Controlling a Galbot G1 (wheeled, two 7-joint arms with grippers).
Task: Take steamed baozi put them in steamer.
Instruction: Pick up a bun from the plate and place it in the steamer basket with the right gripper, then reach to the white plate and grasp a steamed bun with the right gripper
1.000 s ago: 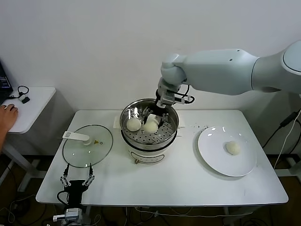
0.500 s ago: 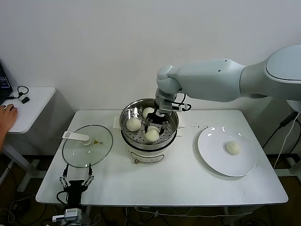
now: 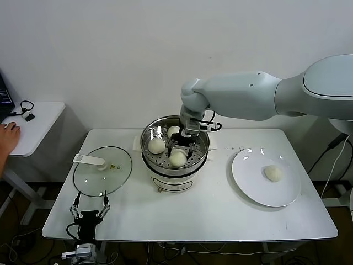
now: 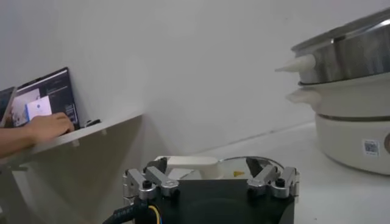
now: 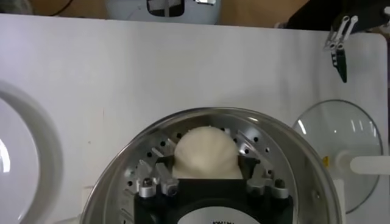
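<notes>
The steel steamer point(image 3: 202, 152) stands at the table's back centre, with three steamed baozi on its perforated tray. The front baozi point(image 3: 177, 159) lies between the fingers of my right gripper point(image 3: 180, 152), which reaches down into the pot and is open. In the right wrist view that baozi point(image 5: 204, 151) rests on the tray inside the steamer point(image 5: 292, 146), a finger of my right gripper point(image 5: 207, 163) on each side of it. Two more baozi point(image 3: 157, 146) point(image 3: 174, 131) sit behind it. A fourth baozi point(image 3: 273, 173) lies on the white plate point(image 3: 245, 182). My left gripper point(image 3: 89, 208) hangs open at the table's front left, nothing in it.
The glass lid point(image 3: 116, 176) with its white handle lies flat left of the steamer, just beyond my left gripper point(image 4: 204, 164). A small side table point(image 3: 38, 118) with a person's hand point(image 3: 8, 135) stands at the far left. The wall rises close behind the steamer.
My right gripper came down into the steamer with a baozi, set it on the front of the tray and spread its fingers. The left arm has stayed still.
</notes>
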